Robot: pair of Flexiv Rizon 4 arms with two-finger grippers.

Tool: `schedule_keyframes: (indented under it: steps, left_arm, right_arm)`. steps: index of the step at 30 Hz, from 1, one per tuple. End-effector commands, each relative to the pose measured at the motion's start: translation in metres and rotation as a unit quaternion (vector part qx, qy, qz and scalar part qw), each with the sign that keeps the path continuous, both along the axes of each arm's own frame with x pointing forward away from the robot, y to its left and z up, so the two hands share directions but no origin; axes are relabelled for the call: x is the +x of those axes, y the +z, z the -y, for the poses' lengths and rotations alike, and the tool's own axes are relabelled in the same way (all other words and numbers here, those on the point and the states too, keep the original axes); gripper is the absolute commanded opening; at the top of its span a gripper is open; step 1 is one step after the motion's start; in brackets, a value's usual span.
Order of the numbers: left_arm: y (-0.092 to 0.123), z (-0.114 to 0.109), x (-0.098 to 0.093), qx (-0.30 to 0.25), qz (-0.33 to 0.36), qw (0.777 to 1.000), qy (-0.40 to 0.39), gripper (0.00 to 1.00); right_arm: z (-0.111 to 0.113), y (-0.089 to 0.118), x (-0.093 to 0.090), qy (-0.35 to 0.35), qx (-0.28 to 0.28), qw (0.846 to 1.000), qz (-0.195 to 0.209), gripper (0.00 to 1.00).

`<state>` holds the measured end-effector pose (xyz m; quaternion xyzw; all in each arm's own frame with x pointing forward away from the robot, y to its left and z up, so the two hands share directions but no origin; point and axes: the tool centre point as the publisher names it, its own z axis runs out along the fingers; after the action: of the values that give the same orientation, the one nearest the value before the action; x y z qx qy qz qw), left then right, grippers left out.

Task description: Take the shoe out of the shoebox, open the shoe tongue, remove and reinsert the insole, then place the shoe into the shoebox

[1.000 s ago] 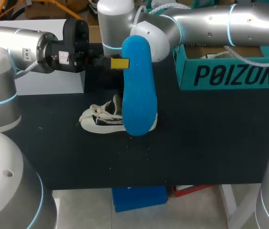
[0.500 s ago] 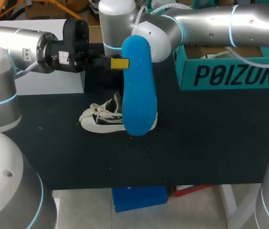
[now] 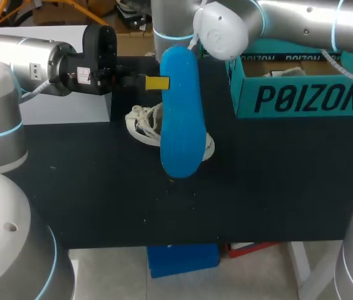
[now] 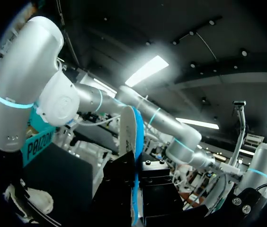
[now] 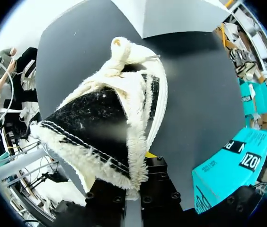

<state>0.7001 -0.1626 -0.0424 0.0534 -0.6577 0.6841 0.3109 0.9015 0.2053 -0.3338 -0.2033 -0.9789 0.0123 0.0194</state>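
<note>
Blue insole (image 3: 179,119) is clamped at its far end in my left tool (image 3: 158,82), long axis crosswise to the fingers. The shoe (image 3: 144,123) is just beside it above the desk (image 3: 276,181), its fabric edge pinched in my right tool (image 5: 132,189). The head view hides that grip; the right wrist view shows it.

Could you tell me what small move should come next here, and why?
Probably go on moving and turning the shoe with the right tool, keeping the left tool still. The insole hangs upright in that tool, fully out, and the right tool grips the shoe by its collar just behind it, so reinserting looks next.
</note>
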Motion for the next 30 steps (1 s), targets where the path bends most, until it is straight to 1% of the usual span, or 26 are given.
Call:
schedule_keyframes:
  steps: [1, 4, 8, 13, 15, 16, 17, 18, 19, 22, 23, 24, 25, 26, 27, 28, 30]
  left_arm:
    - [-0.001, 0.001, -0.001, 0.000, 0.001, 1.000, 0.001, 0.00]
    - [-0.001, 0.001, -0.001, 0.000, 0.001, 1.000, 0.001, 0.00]
    - [-0.001, 0.001, -0.001, 0.000, 0.001, 1.000, 0.001, 0.00]
    - [-0.001, 0.001, -0.001, 0.000, 0.001, 1.000, 0.001, 0.00]
    - [-0.001, 0.001, -0.001, 0.000, 0.001, 1.000, 0.001, 0.00]
    - [-0.001, 0.001, -0.001, 0.000, 0.001, 1.000, 0.001, 0.00]
    - [-0.001, 0.001, -0.001, 0.000, 0.001, 1.000, 0.001, 0.00]
    - [-0.001, 0.001, -0.001, 0.000, 0.001, 1.000, 0.001, 0.00]
    - [-0.001, 0.001, -0.001, 0.000, 0.001, 1.000, 0.001, 0.00]
    - [-0.001, 0.001, -0.001, 0.000, 0.001, 1.000, 0.001, 0.00]
    - [-0.001, 0.001, -0.001, 0.000, 0.001, 1.000, 0.001, 0.00]
    - [-0.001, 0.001, -0.001, 0.000, 0.001, 1.000, 0.001, 0.00]
    - [-0.001, 0.001, -0.001, 0.000, 0.001, 1.000, 0.001, 0.00]
    - [-0.001, 0.001, -0.001, 0.000, 0.001, 1.000, 0.001, 0.00]
    - [-0.001, 0.001, -0.001, 0.000, 0.001, 1.000, 0.001, 0.00]
    - [-0.001, 0.001, -0.001, 0.000, 0.001, 1.000, 0.001, 0.00]
    - [-0.001, 0.001, -0.001, 0.000, 0.001, 1.000, 0.001, 0.00]
  right_arm:
    - [0.019, 0.036, -0.007, -0.117, -0.019, 0.993, 0.015, 0.00]
    - [0.022, 0.039, -0.008, -0.194, -0.047, 0.980, 0.010, 0.00]
    - [0.025, 0.035, -0.012, -0.266, -0.072, 0.961, 0.015, 0.00]
    - [0.025, 0.034, -0.014, -0.343, -0.076, 0.936, 0.018, 0.00]
    - [0.024, 0.033, -0.013, -0.385, -0.079, 0.919, 0.021, 0.00]
    - [0.024, 0.033, -0.014, -0.398, -0.079, 0.914, 0.027, 0.00]
    - [0.024, 0.032, -0.013, -0.425, -0.079, 0.901, 0.028, 0.00]
    - [0.024, 0.032, -0.013, -0.444, -0.075, 0.892, 0.024, 0.00]
    - [0.023, 0.031, -0.013, -0.457, -0.075, 0.886, 0.028, 0.00]
    - [0.019, 0.028, -0.016, -0.480, -0.068, 0.874, 0.036, 0.00]
    - [0.018, 0.027, -0.016, -0.482, -0.068, 0.873, 0.042, 0.00]
    - [0.017, 0.026, -0.017, -0.489, -0.057, 0.869, 0.037, 0.00]
    - [0.016, 0.025, -0.018, -0.494, -0.061, 0.866, 0.039, 0.00]
    - [0.015, 0.024, -0.018, -0.494, -0.060, 0.866, 0.044, 0.00]
    - [0.013, 0.023, -0.019, -0.496, -0.052, 0.866, 0.039, 0.00]
    - [0.013, 0.021, -0.020, -0.506, -0.056, 0.860, 0.042, 0.00]
    - [0.012, 0.017, -0.020, -0.514, -0.051, 0.856, 0.040, 0.00]
